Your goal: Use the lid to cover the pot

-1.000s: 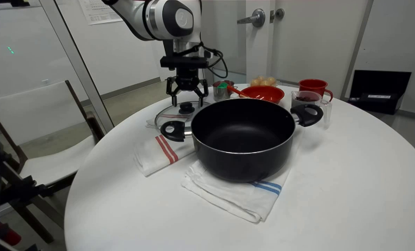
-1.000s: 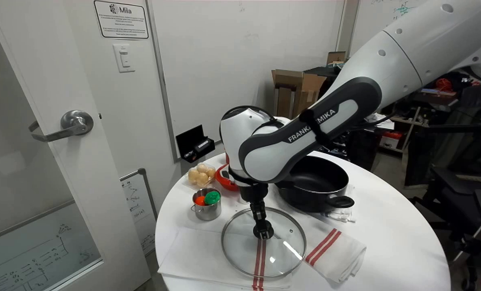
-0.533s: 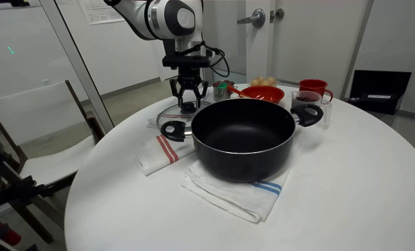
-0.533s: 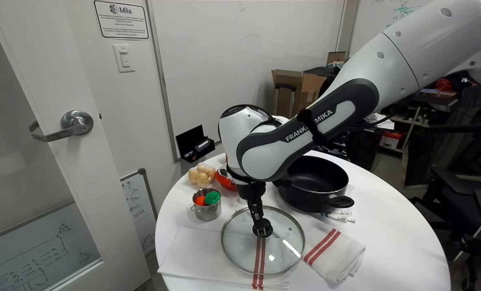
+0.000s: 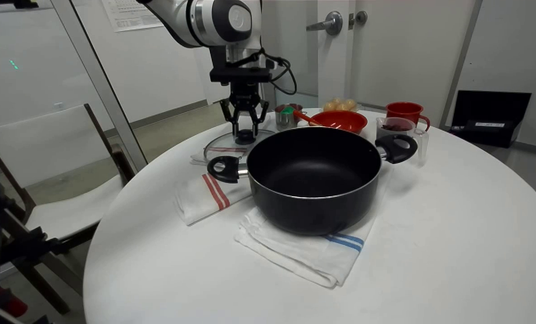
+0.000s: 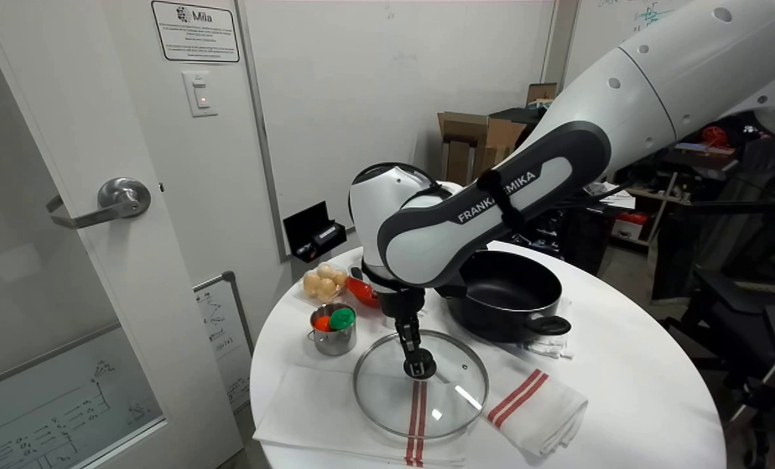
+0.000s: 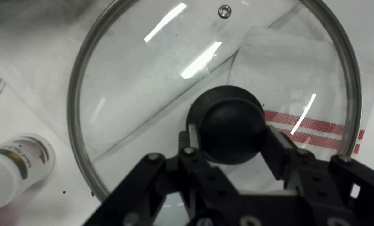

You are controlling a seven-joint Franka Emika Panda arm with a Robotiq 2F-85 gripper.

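White table [image 5: 457, 234] stretched wide from the pot [image 5: 315, 213] to a curved edge, but I had just a narrow gap between pot and lid [image 6: 436, 400]. The pot stood uncovered, its dark floor [image 5: 314, 174] showing. A steel cup [image 6: 335, 343] held orange and green items [image 6: 342, 318]; a clear jug [image 5: 381, 129] held dark pieces [image 5: 396, 128]. The lid, clear glass with a metal rim [image 7: 74, 106], was over red-striped cloth [image 6: 319, 417], and I had the gripper [image 7: 233, 135] pinched around its black knob [image 7: 232, 130]; whether the rim touched the cloth I couldn't tell.

Wrist view — close above lid [image 7: 218, 97], both exterior views sharing table [image 5: 452, 247]
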